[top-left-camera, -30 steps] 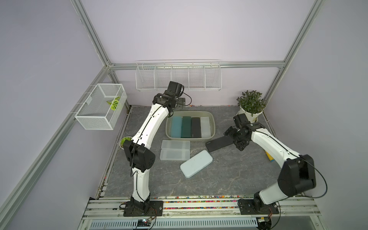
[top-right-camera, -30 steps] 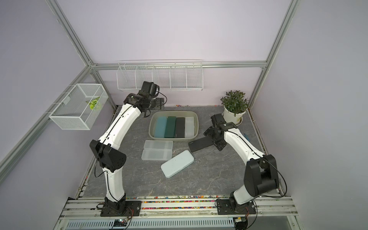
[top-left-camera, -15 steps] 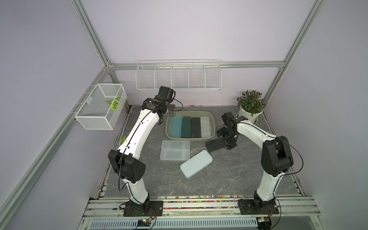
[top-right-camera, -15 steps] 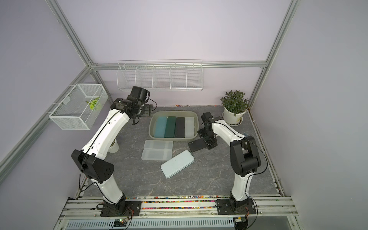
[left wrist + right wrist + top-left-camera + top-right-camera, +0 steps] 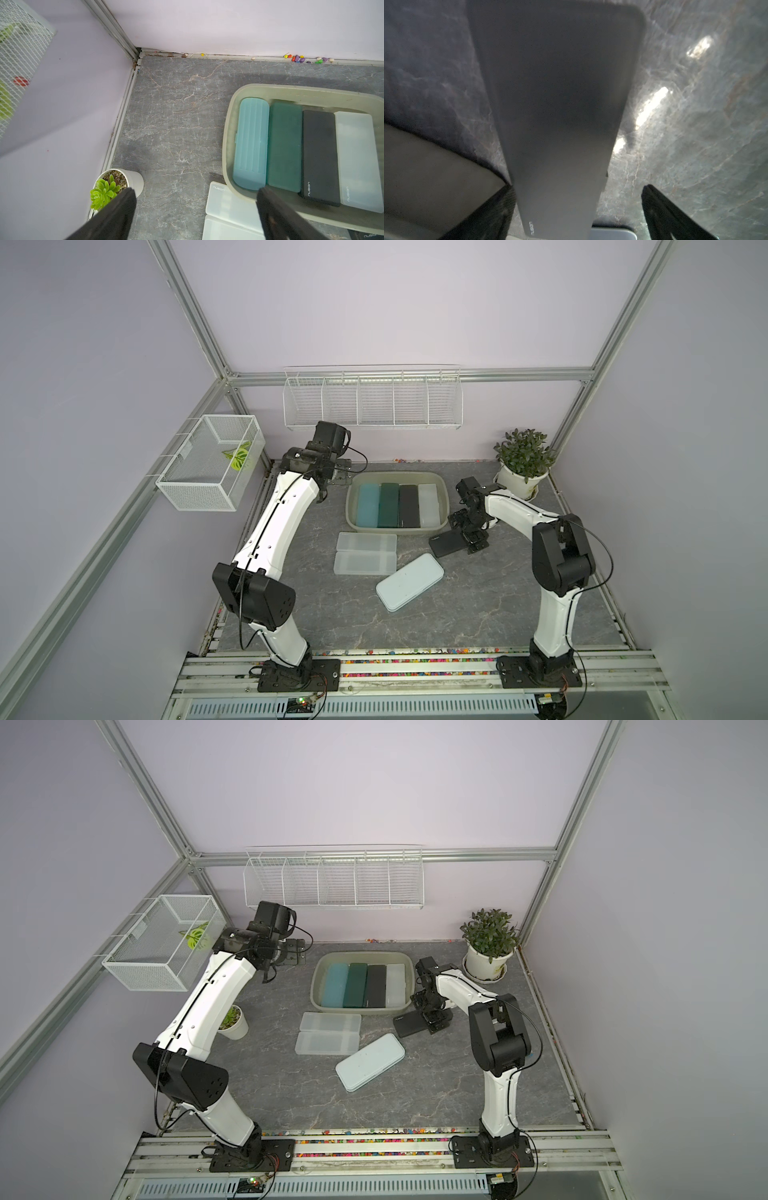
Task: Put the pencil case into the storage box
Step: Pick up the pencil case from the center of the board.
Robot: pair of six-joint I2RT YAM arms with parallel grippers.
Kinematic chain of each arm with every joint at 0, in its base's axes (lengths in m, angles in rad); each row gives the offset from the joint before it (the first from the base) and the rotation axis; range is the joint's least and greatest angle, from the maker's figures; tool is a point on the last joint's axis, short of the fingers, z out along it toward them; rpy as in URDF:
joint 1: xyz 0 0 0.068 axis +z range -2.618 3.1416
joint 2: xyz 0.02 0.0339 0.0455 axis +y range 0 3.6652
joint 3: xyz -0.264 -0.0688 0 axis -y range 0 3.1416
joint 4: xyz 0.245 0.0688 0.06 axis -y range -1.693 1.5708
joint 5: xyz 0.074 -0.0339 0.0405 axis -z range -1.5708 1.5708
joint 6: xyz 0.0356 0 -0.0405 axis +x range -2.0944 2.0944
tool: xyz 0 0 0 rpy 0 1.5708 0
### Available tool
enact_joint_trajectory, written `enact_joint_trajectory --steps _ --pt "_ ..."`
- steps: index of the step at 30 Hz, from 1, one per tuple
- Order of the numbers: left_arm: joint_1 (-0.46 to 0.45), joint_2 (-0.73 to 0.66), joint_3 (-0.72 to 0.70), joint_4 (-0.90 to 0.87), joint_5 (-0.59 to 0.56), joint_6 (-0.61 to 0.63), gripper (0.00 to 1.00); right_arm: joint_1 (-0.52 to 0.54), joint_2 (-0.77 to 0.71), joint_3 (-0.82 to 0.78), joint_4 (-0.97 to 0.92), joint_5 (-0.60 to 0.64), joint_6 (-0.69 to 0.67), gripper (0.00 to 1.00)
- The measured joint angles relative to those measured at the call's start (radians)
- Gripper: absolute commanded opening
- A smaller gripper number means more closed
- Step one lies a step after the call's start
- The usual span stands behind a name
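The olive-grey storage box [image 5: 395,530] [image 5: 358,1009] [image 5: 228,116] [image 5: 425,166] stands at the back of the table. Side by side in it lie light blue, dark green, black and white cases. A black pencil case [image 5: 444,543] [image 5: 408,1026] [image 5: 556,93] lies flat on the table off the box's front right corner. My right gripper [image 5: 471,536] [image 5: 433,1017] [image 5: 579,207] is open and low over that case's right end; one finger is at its edge, the other stands apart. My left gripper [image 5: 341,473] [image 5: 293,953] [image 5: 196,193] is open and holds nothing, left of the box's back corner.
Two clear white cases [image 5: 365,555] and a pale mint case [image 5: 409,581] lie in front of the box. A potted plant [image 5: 523,466] stands back right and a small succulent pot [image 5: 232,1023] [image 5: 118,185] at the left. A wire basket [image 5: 210,468] and a wire rack [image 5: 372,400] hang on the walls.
My left gripper has drawn back to the left, off the box. My right gripper has shifted left toward the box and now straddles the black case's end. The case has not moved.
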Motion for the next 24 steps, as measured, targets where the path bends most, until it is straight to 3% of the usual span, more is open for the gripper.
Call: enact_joint_trajectory --steps 24 --pt "0.021 0.0 0.0 0.001 0.005 0.005 0.95 -0.05 0.007 -0.033 0.12 -0.011 0.006 0.97"
